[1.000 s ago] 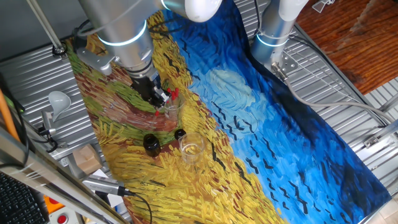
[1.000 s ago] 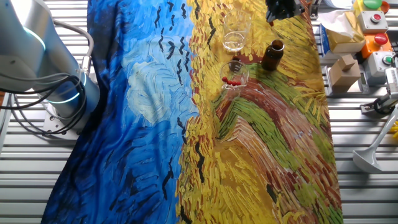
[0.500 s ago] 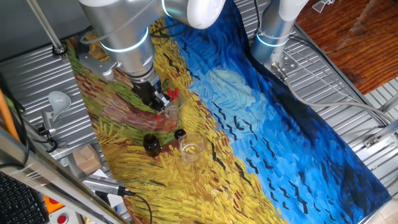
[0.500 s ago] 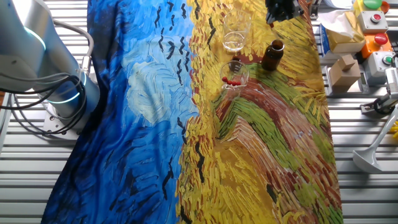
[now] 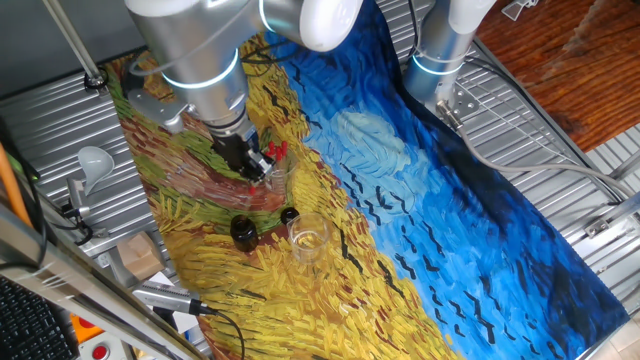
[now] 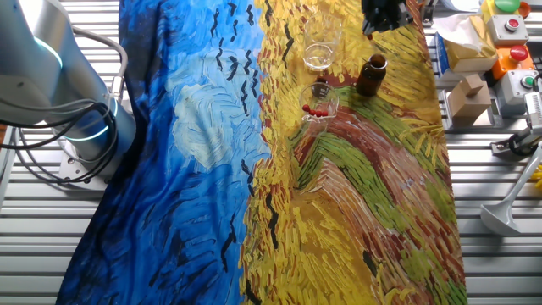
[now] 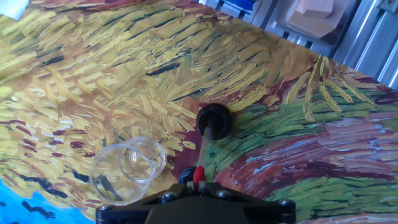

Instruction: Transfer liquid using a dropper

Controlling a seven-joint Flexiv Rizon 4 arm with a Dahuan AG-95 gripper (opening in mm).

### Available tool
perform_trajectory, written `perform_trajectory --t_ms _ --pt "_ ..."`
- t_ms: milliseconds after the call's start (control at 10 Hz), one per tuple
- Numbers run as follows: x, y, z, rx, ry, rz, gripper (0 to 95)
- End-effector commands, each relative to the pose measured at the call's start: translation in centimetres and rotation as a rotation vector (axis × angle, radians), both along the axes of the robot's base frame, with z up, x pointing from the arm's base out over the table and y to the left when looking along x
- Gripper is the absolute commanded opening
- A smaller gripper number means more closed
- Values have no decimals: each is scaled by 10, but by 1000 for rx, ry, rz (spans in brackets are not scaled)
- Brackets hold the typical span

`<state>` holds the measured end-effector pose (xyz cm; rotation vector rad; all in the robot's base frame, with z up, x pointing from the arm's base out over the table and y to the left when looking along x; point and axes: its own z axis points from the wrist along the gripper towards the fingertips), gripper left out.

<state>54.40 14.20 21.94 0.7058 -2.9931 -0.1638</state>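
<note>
**Hidden or unclear**
- Gripper [image 7: 199,184]: only its black housing shows along the bottom edge of the hand view, and the fingertips cannot be made out. It is closed on the red bulb of the dropper [image 7: 204,146].
- The other fixed view cuts off the gripper [image 6: 383,12] at the top edge. The dropper is not discernible there.
- In one fixed view the gripper [image 5: 248,163] is dark and small, and the held dropper is lost against it.

**View differences**
- Hand view only: the dropper's clear stem runs down to the open mouth of the bottle [image 7: 225,118]. Whether the tip is inside cannot be told. An empty glass [image 7: 127,169] stands near the bottle.
- Fixed views: the bottle [image 5: 243,232] and the cap [image 5: 289,214] stand on the painted cloth [image 5: 420,240], near a second glass [image 6: 318,103] holding spare red-bulbed droppers.

**Change from earlier**
- The arm's upper body has shifted slightly. Everything on the table is unmoved.
</note>
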Motion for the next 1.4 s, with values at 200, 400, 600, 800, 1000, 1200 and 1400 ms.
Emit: perform_trajectory --t_ms 200,400,600,800,1000,1200,1400 --pt "1 -2 -8 -2 -1 -2 0" --pt "2 -2 -11 -4 3 -3 0" --pt "2 -2 -14 -4 3 -3 0" --pt "3 -2 -22 -3 2 0 0" --pt "3 -2 -29 -2 -2 4 0" --pt "3 0 -34 -3 -2 3 0" --pt "2 1 -38 -3 -3 1 0"
